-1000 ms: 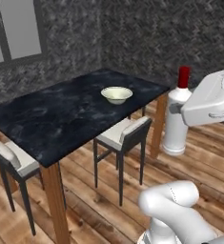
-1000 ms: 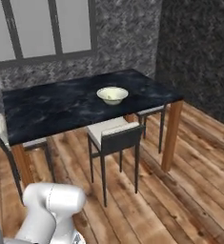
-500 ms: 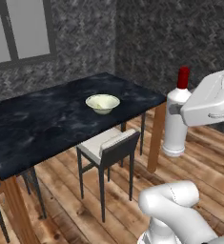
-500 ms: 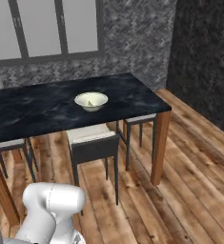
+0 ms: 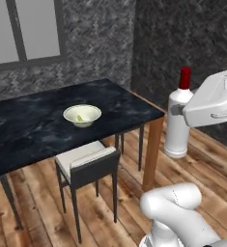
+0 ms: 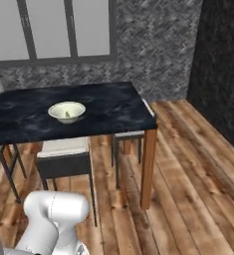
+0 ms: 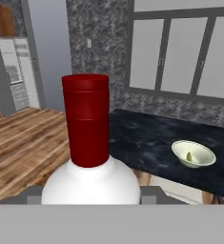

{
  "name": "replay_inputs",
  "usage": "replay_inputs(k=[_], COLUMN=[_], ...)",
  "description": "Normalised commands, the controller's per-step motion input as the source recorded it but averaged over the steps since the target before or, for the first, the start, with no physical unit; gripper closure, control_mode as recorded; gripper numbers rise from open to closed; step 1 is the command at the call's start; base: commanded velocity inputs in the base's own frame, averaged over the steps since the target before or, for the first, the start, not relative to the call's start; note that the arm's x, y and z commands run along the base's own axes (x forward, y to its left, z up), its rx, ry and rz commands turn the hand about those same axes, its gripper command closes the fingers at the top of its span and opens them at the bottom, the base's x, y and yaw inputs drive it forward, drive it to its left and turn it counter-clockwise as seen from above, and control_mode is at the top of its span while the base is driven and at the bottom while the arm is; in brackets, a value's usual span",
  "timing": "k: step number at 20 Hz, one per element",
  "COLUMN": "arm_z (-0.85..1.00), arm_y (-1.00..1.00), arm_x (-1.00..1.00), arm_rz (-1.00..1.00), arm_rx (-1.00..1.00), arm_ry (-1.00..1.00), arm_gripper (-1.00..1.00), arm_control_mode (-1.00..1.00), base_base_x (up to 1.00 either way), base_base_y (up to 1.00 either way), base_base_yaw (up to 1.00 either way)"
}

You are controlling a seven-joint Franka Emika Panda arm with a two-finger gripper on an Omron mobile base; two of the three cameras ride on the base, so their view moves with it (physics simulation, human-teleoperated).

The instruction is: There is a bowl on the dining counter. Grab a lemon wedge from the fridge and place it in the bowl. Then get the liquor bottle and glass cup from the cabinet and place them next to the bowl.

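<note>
End effector (image 7: 92,200) grips liquor bottle (image 5: 177,118), jaws partly spread.

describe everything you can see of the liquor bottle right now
The liquor bottle is white and smooth, with a rounded shoulder, a short narrow neck and a glossy red cap. It stands upright in mid-air, well off the wooden floor, carried at its body by the end effector, whose white hand covers part of its right side. It hangs beyond the dining counter corner, apart from it. The hand view looks straight over its cap and shoulder.
</note>
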Motion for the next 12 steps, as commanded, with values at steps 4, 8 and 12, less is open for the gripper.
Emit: replay_inputs(k=[4, 8, 12], arm_z=[0.00, 0.00, 0.00], arm_y=[0.00, 0.00, 0.00], arm_x=[0.00, 0.00, 0.00], arm_rz=[0.00, 0.00, 0.00], arm_rx=[0.00, 0.00, 0.00], arm_ry=[0.00, 0.00, 0.00], arm_gripper=[1.00, 1.00, 1.00], arm_control_mode=[1.00, 1.00, 1.00], base_base_x=[0.60, 0.79, 0.87], base_base_y=[-1.00, -0.82, -0.57], base_base_yaw=[0.29, 0.21, 0.13])
